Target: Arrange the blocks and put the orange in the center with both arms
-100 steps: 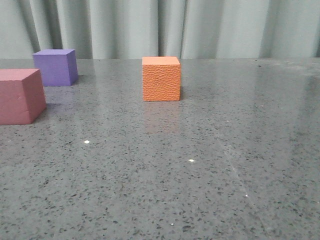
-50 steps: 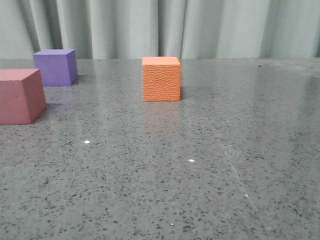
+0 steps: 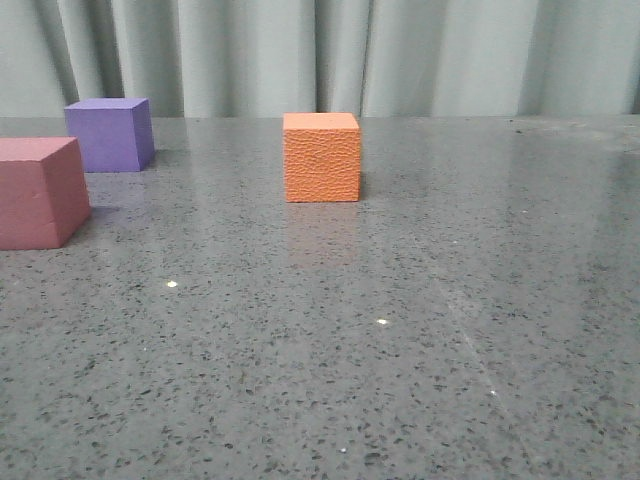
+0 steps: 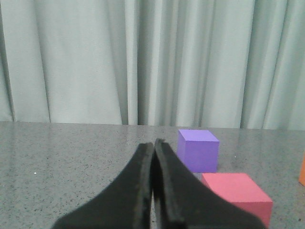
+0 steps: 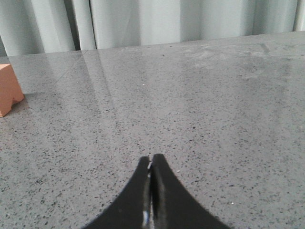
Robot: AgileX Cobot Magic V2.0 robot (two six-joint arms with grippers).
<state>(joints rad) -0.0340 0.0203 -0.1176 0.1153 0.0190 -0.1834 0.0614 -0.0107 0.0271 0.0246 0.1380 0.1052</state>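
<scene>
Standing alone near mid-table in the front view, the orange cube (image 3: pixel 321 157) rests flat on the speckled grey table (image 3: pixel 400 330), well apart from the other two blocks. Purple cube (image 3: pixel 110 134) sits far left toward the back edge; pink-red cube (image 3: pixel 40 192) lies nearer the camera, partly cut off by the frame's left edge, a small gap between them. Pale pleated curtain (image 3: pixel 400 55) closes off the background.

Left gripper (image 4: pixel 153 148): fingers pressed together, holding nothing; purple and pink-red cubes ahead of it and off to one side.

Right gripper (image 5: pixel 151 164): fingers closed tip to tip, empty, low over bare tabletop; orange cube at the frame edge, well apart. Nothing stands between either gripper and the blocks.
</scene>
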